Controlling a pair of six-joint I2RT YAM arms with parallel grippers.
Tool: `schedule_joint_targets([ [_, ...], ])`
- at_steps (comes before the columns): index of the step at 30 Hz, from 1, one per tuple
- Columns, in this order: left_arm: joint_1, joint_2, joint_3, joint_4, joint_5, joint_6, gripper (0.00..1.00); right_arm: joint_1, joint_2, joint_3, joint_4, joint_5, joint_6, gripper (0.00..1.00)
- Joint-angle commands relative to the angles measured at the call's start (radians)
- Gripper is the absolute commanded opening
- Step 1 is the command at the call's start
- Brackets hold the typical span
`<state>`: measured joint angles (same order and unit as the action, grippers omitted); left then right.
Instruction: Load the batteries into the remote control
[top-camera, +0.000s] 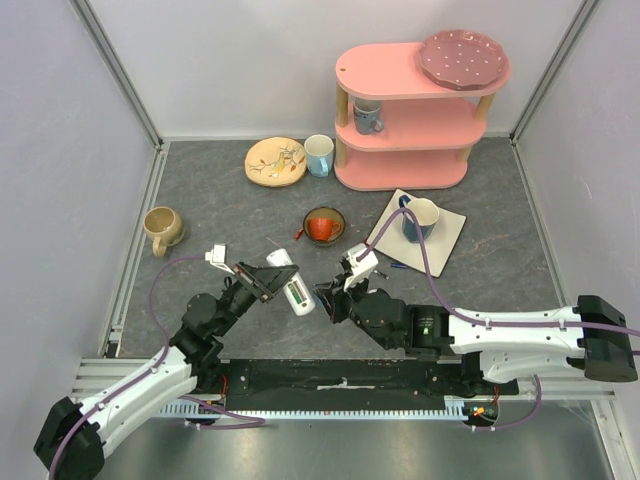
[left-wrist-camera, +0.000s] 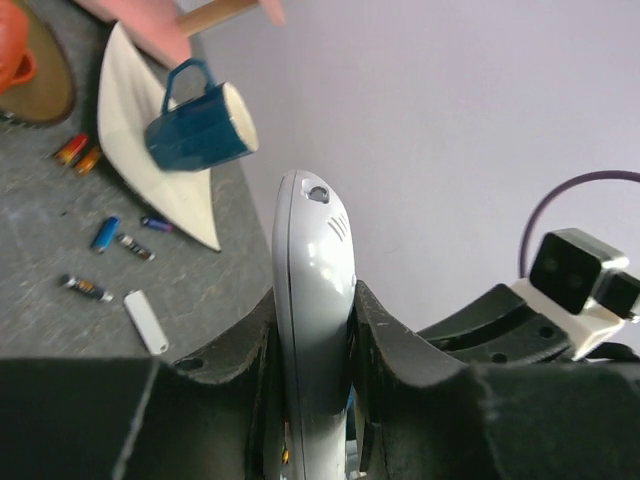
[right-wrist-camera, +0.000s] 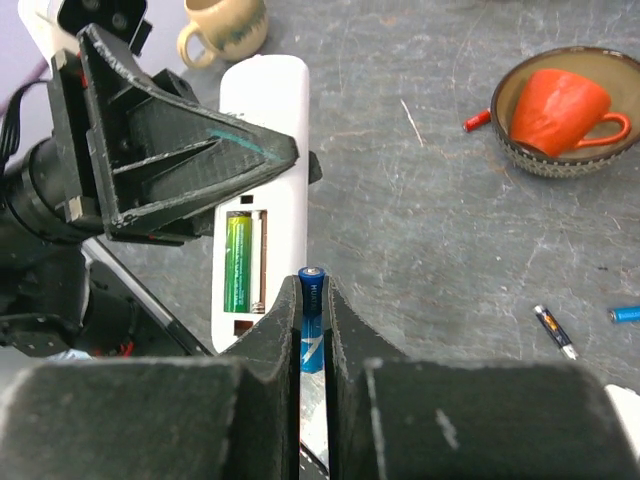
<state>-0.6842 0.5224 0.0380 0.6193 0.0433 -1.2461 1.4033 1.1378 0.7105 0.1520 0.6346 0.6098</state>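
My left gripper (left-wrist-camera: 315, 300) is shut on the remote control (left-wrist-camera: 313, 260), a slim white bar held off the table between the arms (top-camera: 293, 285). Its open slot faces the right wrist camera, with one green battery (right-wrist-camera: 238, 262) seated in it. My right gripper (right-wrist-camera: 311, 290) is shut on a blue battery (right-wrist-camera: 311, 315), tip up, just right of the remote's (right-wrist-camera: 268, 130) lower end and apart from the slot. Several loose batteries lie on the table: a blue one (left-wrist-camera: 104, 233), a dark one (right-wrist-camera: 553, 330), a red one (right-wrist-camera: 477, 121).
A small white cover piece (left-wrist-camera: 146, 321) lies by the loose batteries. An orange cup sits in a brown bowl (top-camera: 322, 226), a blue mug (top-camera: 420, 218) on a white napkin, a tan mug (top-camera: 162, 228) at left. A pink shelf (top-camera: 410, 120) stands at the back.
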Motion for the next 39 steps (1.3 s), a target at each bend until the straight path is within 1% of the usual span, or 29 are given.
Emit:
schedule_joint_targets([
  [1,0.0,-0.032,-0.108,0.123,-0.042,-0.027,0.02,0.01,-0.004,0.0,0.15,0.071,0.013,0.0],
  [7,0.0,-0.039,-0.113,0.082,-0.04,-0.05,0.02,0.023,0.01,0.029,0.193,0.08,-0.028,0.0],
  [17,0.0,-0.012,-0.095,0.017,-0.031,-0.079,0.02,0.065,0.072,0.102,0.195,0.099,-0.128,0.0],
  [22,0.0,0.008,-0.09,0.016,-0.013,-0.095,0.02,0.065,0.099,0.112,0.207,0.099,-0.151,0.0],
  [29,0.0,0.01,-0.084,0.01,0.006,-0.101,0.02,0.066,0.148,0.125,0.193,0.145,-0.185,0.0],
  [39,0.002,0.007,-0.087,0.008,0.024,-0.108,0.02,0.065,0.171,0.126,0.227,0.166,-0.211,0.0],
])
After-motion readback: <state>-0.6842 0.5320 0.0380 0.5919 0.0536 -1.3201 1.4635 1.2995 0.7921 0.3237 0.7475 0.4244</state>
